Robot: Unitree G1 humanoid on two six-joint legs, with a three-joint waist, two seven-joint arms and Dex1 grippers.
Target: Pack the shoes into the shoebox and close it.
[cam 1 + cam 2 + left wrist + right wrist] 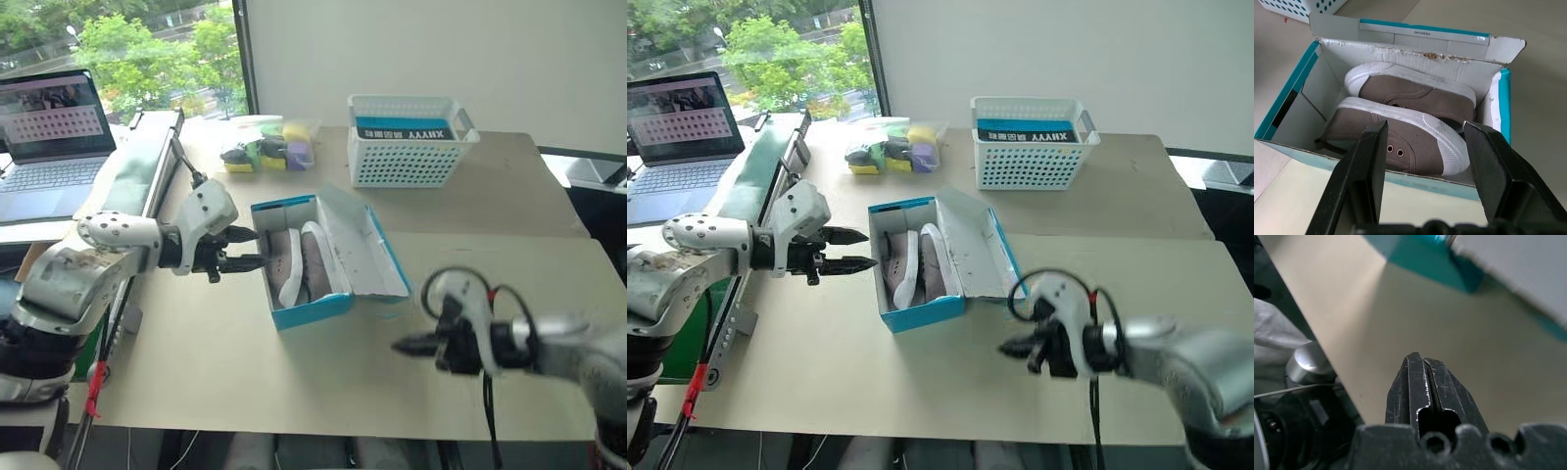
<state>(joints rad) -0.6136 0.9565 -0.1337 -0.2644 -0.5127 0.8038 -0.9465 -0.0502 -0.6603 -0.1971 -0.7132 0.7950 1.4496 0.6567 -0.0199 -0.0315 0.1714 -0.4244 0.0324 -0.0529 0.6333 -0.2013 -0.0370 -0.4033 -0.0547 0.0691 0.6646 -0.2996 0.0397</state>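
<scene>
A beige table (pixel 509 196) is set against a plain white wall (pixel 441 49). Green trees (pixel 147 49) are seen through a daylit window (pixel 196 29) at the left, where an open laptop (pixel 49 137) is placed.

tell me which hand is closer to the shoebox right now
Left. The left hand sits open right at the shoebox, at the wall on the robot's left, fingers pointing at the shoes inside. The right hand is shut, apart from the box, over bare table nearer the robot.
</scene>
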